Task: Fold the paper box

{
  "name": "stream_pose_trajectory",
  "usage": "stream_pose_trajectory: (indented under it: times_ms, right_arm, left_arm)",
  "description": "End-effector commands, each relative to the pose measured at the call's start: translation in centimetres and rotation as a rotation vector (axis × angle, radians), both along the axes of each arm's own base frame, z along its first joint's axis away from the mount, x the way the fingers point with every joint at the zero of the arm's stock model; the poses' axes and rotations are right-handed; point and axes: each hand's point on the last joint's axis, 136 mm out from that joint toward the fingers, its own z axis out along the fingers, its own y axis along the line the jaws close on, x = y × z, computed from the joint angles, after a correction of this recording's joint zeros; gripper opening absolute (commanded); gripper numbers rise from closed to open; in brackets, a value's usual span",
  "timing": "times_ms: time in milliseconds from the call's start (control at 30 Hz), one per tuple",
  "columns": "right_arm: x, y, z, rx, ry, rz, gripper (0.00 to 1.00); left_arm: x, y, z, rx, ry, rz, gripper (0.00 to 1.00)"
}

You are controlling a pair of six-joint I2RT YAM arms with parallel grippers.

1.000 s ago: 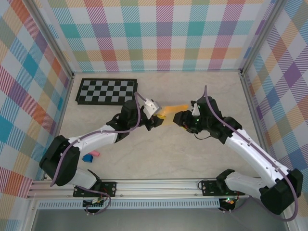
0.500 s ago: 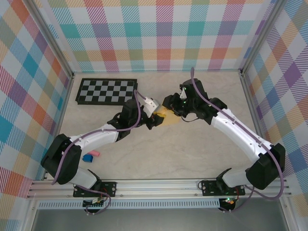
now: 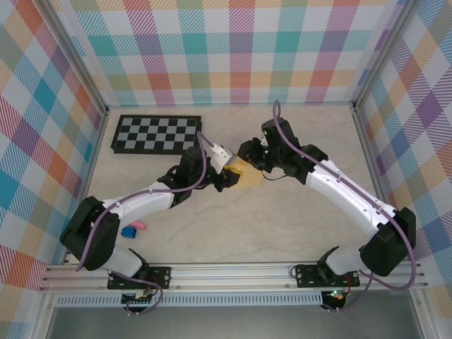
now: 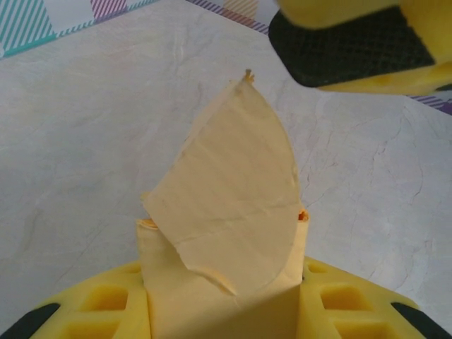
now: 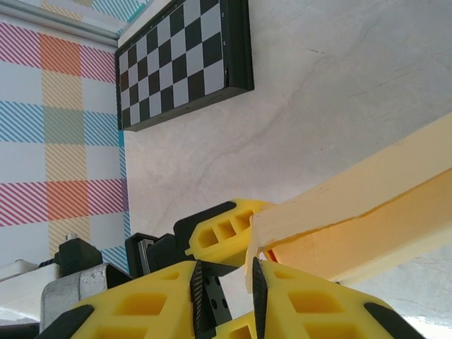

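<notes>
The paper box [image 3: 248, 171] is yellow-orange card lying just above the table's middle. My left gripper [image 3: 231, 175] is shut on its near end. In the left wrist view the box [image 4: 233, 183] stands clamped between the yellow fingers [image 4: 106, 307], with a curved flap raised above it. My right gripper [image 3: 248, 154] hovers at the box's far side, close to the left one, and its finger [image 4: 346, 42] shows top right in that view. In the right wrist view the right gripper [image 5: 226, 275] is open; a flap edge of the box [image 5: 367, 212] rests against one pad [image 5: 258, 296].
A black-and-white checkerboard panel [image 3: 155, 134] lies at the back left, also seen as the checkerboard [image 5: 183, 56]. A small pink piece [image 3: 140, 225] and a blue piece [image 3: 128, 231] lie near the left arm's base. Plaid walls enclose the table.
The right gripper has swung from the box's right side up and left to its far side, beside the left gripper. The box's free end has dropped lower. The left arm held still.
</notes>
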Motion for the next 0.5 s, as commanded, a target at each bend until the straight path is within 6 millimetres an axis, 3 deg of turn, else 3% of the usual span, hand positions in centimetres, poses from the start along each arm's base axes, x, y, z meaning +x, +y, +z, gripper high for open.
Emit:
stream_pose_trajectory:
  times_ms: [0, 167, 467]
  right_arm:
    - [-1.5, -0.3, -1.5, -0.006, 0.058, -0.004, 0.28]
    - [-1.5, -1.1, -0.6, 0.039, 0.047, -0.042, 0.28]
    - [-0.9, -0.2, 2.1, 0.102, 0.012, -0.026, 0.32]
  left_arm:
    - [1.2, -0.7, 5.1, -0.143, -0.062, 0.014, 0.24]
    - [1.2, -1.0, 5.0, -0.149, -0.048, -0.008, 0.24]
    - [0.5, -1.3, 4.1, -0.11, -0.027, -0.063, 0.24]
